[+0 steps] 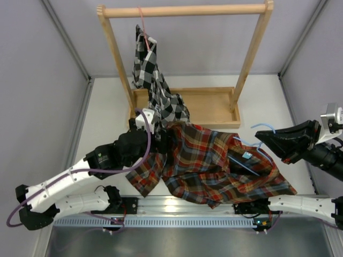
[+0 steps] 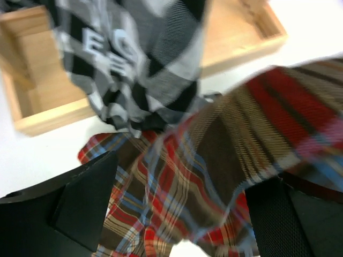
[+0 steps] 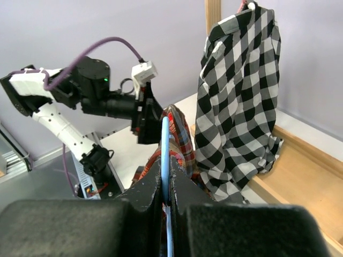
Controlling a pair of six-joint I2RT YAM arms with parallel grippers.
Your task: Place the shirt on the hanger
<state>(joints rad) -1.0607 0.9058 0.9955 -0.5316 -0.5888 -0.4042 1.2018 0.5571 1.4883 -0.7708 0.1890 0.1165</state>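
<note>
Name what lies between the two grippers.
In the top view, the red plaid shirt lies spread between the left gripper and the right gripper, which pinches the blue hanger.

L arm (image 1: 64,179) stretches fwd-right, L gripper (image 2: 182,209) w/ fingers spread wide; R arm (image 1: 327,155) angles in from the right, R gripper (image 3: 165,182) pinched tight on hanger (image 3: 165,139).

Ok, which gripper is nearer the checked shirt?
Left. The left gripper sits at the hem of the checked shirt; the right gripper, shut on the hanger, is far to its right.
</note>
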